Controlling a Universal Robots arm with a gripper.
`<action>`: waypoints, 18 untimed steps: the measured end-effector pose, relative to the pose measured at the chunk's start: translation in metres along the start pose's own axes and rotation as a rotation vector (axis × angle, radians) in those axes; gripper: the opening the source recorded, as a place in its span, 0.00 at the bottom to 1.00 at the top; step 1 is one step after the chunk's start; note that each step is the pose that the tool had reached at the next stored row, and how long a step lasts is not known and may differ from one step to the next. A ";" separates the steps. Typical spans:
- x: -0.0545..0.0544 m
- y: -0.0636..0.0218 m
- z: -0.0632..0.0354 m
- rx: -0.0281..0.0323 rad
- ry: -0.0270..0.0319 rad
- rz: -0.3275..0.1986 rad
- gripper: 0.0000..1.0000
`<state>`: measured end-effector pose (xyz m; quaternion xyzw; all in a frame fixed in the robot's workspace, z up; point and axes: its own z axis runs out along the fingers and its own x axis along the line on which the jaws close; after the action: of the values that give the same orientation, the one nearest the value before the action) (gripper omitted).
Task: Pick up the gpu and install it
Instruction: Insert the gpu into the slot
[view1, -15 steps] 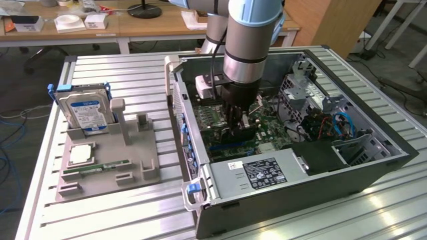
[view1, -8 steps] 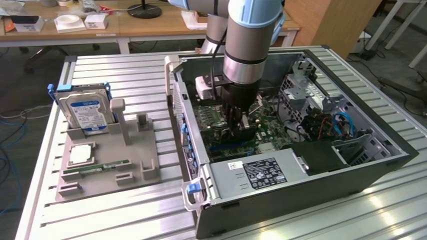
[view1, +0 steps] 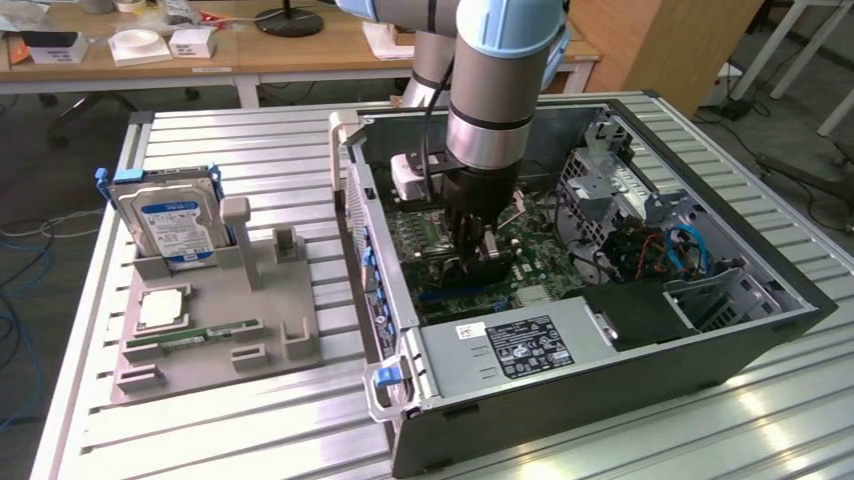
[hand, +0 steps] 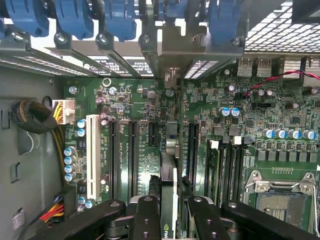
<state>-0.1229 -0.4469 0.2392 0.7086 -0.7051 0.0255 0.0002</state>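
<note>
The gripper (view1: 478, 240) hangs inside the open computer case (view1: 601, 400), at the centre of the exterior view. Its fingers (hand: 147, 215) pinch the gpu (hand: 169, 180) edge-on just above the motherboard (hand: 125, 100) slots. The card looks light and stiff but fragile (bare components, thin board), so a grip on its long upper edge, clear of the connector, seems soundest.
</note>
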 end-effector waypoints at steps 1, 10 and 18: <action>0.000 0.0000 0.0000 0.0000 0.0000 0.000 0.26; 0.000 0.0033 -0.0001 0.0019 0.0009 0.000 0.26; 0.000 0.0037 0.0005 0.0006 0.0006 0.000 0.26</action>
<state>-0.1267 -0.4470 0.2385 0.7087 -0.7051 0.0259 0.0002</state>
